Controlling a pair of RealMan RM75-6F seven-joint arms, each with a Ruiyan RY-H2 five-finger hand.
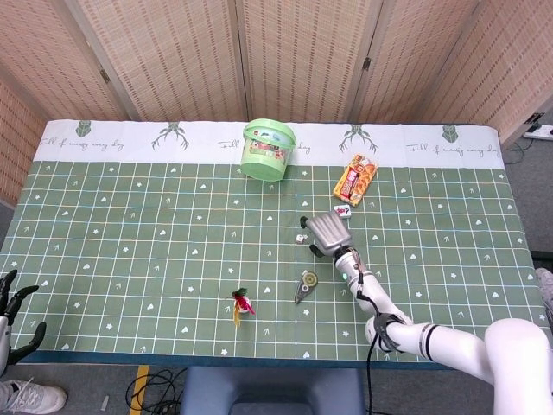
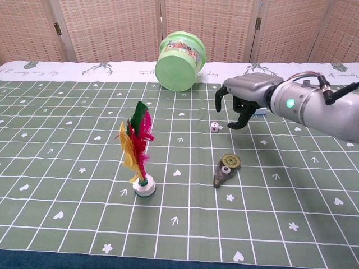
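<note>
My right hand hovers above the table with its fingers spread and curved downward, holding nothing. It is just right of a small white die. A grey-brown tape dispenser lies in front of the hand. A feather shuttlecock stands upright to the front left. My left hand shows at the lower left edge of the head view, off the table, fingers apart and empty.
A green bucket lies tipped at the back. An orange snack packet and a small white tile lie behind my right hand. The green gridded cloth covers the table.
</note>
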